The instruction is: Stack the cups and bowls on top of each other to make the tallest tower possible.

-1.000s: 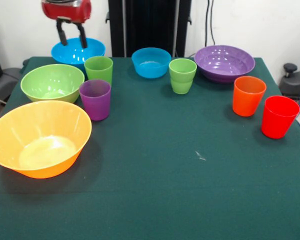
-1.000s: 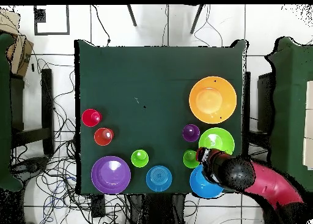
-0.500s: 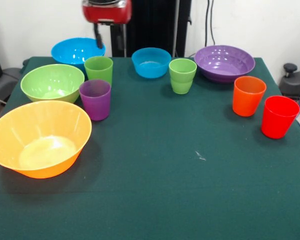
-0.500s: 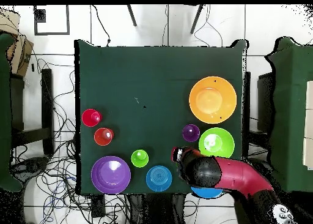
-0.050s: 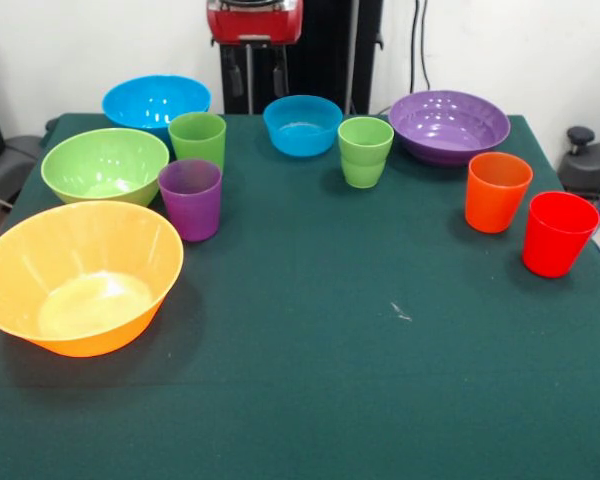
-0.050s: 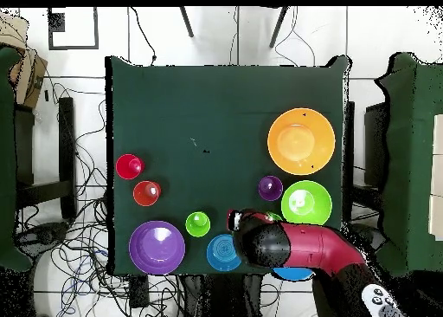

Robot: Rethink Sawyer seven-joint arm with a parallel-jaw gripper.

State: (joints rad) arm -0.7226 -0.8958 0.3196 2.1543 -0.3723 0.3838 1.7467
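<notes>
1. Nearest the camera, the big orange bowl sits empty; nothing is stacked yet.
2. Behind it stand the purple cup, green bowl and a green cup.
3. Farthest, the gripper hangs empty, fingers seemingly apart, above the cloth to the right of that cup; descending off-centre could topple the light cup.

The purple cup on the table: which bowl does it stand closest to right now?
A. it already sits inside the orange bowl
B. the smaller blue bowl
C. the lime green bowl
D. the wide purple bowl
C. The purple cup stands upright on the cloth right beside the lime green bowl, with the orange bowl just in front of it; nothing is stacked.
</notes>
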